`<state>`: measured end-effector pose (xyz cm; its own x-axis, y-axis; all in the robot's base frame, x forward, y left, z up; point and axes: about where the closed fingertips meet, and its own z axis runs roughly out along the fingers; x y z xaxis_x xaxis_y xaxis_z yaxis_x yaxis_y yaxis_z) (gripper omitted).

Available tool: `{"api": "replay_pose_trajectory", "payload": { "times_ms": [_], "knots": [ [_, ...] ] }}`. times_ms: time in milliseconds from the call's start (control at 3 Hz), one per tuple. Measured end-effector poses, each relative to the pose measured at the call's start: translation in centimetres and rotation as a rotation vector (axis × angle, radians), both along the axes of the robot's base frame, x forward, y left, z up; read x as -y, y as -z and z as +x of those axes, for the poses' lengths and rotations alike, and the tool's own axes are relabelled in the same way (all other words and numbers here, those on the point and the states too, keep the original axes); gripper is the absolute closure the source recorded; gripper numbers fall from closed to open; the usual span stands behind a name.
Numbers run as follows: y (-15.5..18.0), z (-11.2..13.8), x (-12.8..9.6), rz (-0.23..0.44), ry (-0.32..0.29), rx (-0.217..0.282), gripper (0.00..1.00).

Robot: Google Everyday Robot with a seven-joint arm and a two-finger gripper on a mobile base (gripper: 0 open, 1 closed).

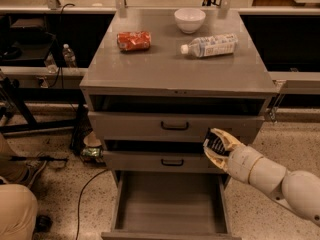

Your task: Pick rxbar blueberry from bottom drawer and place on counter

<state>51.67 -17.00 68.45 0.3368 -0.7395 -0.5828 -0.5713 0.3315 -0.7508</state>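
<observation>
One rxbar blueberry (pixel 215 144), dark-wrapped, is clamped between the fingers of the single claw (pixel 218 148). The claw hangs before the right end of the middle drawer (pixel 150 161), at 1 o'clock from the open bottom drawer (pixel 170 201). The surface (pixel 165 71), at 12 o'clock, carries one crushed red can (pixel 133 40), one white bowl (pixel 189 20) and one bottle (pixel 210 45) lying flat.
</observation>
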Motion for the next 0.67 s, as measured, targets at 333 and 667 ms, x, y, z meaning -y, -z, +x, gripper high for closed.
{"api": "replay_pose_trajectory", "payload": {
  "times_ms": [333,667],
  "knots": [
    [-3.5,2.1,-1.0,0.018,-0.060,0.076,1.00],
    [-7.5,4.8,-1.9,-0.025,-0.112,0.174,1.00]
  ]
}}
